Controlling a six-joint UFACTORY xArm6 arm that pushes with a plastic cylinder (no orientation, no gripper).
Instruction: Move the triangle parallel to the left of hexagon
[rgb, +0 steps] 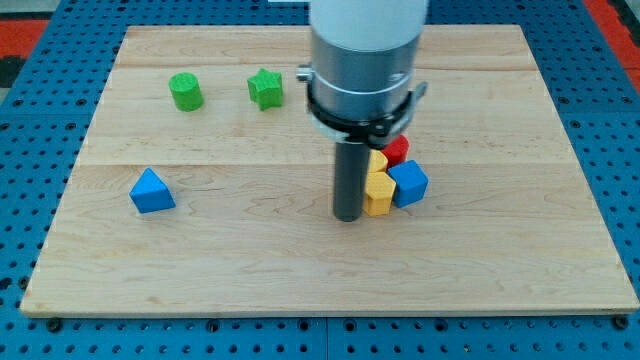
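Note:
A blue triangle block (151, 191) lies at the view's left, alone. A cluster sits right of centre: a yellow block (379, 190) with another yellow piece (378, 160) above it, a red block (397, 150) partly hidden behind the arm, and a blue cube (409, 183). Their exact shapes are partly hidden; the lower yellow block is the hexagon. My tip (347, 216) rests on the board, touching the left side of the lower yellow block, far to the right of the blue triangle.
A green cylinder (185, 91) and a green star-shaped block (265, 88) stand near the view's top left. The wooden board (300, 270) lies on a blue perforated surface. The arm's body (362, 60) hides the top centre.

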